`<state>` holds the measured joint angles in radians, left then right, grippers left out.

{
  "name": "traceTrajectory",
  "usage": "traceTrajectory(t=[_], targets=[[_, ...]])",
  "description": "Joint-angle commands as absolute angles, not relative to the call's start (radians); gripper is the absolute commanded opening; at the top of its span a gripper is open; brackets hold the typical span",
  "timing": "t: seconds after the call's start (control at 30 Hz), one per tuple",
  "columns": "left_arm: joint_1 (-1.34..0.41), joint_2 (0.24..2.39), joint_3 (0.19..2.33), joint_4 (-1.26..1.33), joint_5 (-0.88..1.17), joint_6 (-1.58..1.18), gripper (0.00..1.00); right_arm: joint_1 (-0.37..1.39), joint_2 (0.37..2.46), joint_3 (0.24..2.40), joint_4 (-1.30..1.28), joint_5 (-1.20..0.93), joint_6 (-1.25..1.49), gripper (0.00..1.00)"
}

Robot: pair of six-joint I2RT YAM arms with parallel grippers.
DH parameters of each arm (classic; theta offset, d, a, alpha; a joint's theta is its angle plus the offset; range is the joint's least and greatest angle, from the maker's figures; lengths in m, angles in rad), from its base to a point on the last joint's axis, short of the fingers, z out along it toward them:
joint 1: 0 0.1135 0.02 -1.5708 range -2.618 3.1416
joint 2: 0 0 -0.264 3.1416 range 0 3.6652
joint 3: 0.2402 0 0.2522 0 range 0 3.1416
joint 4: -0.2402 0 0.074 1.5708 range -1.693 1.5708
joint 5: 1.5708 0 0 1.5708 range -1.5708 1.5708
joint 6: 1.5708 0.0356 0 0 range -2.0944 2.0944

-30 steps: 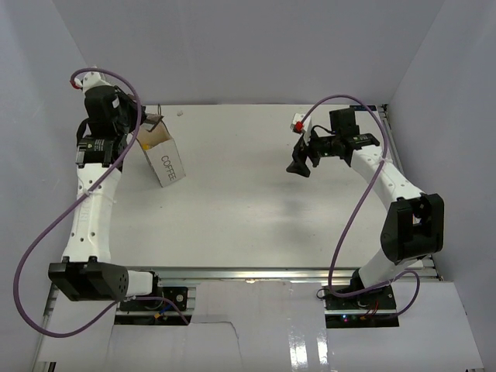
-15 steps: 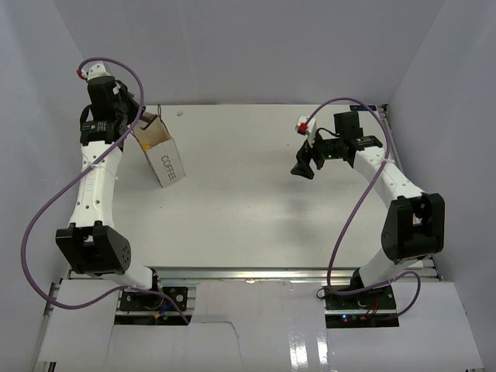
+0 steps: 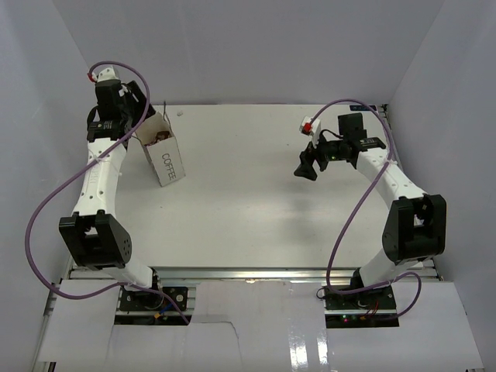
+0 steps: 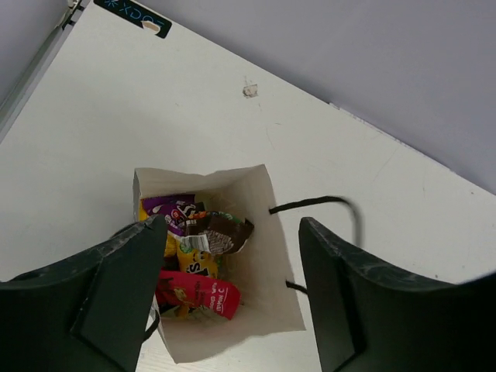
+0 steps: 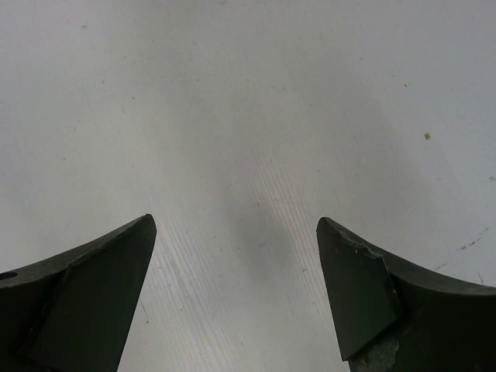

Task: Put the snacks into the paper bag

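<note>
- The white table (image 3: 248, 232) runs away from the arm bases. The paper bag (image 3: 164, 159) stands on its far left part, with the black word "COFFEE" on the side turned toward the table's middle.
- Well to the right of the bag, at about the same depth, the right pincer (image 3: 308, 164) hangs above the table. Its jaws are spread wide and grip nothing. In the right wrist view only the white tabletop shows between its two dark fingers (image 5: 93, 294).
- The bag is white and boxy, and its mouth is open upward. A thin dark handle (image 4: 318, 203) arcs off the rim on the right of the left wrist view.
- The snacks lie in a heap inside the bag, against its left wall. A purple packet (image 4: 172, 208) sits in the far corner, with a dark brown packet (image 4: 223, 232) touching it. A yellow packet (image 4: 195, 265) lies partly under both, and a pink-red packet (image 4: 203, 294) is nearest the lens.
- The left pincer (image 4: 232, 229) hovers above the bag's mouth with its jaws standing wide and nothing held. The heap lies below and between the fingers, apart from them. The left finger (image 4: 116, 302) overlaps the bag's left rim in that view. The other finger sits over the table, right of the bag.
- Beyond the bag, a small speck (image 4: 249, 91) marks the tabletop. A black label strip (image 4: 139, 17) lies at the table's far edge.
</note>
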<state>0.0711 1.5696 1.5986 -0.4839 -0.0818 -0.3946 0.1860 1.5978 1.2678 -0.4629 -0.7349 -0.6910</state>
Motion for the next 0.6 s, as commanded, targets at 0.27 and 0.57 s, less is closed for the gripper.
traceTrajectory(t=[0.27, 0.57], targets=[[0.075, 1.398, 1.602, -0.281, 0.416, -0.362, 0.88, 0.120, 1.563, 1.414, -0.459, -0.629, -0.427, 0.90], [0.064, 1.103, 1.148, 0.124, 0.802, -0.610, 0.98, -0.129, 1.526, 1.428, -0.456, -0.787, -0.209, 0.90]])
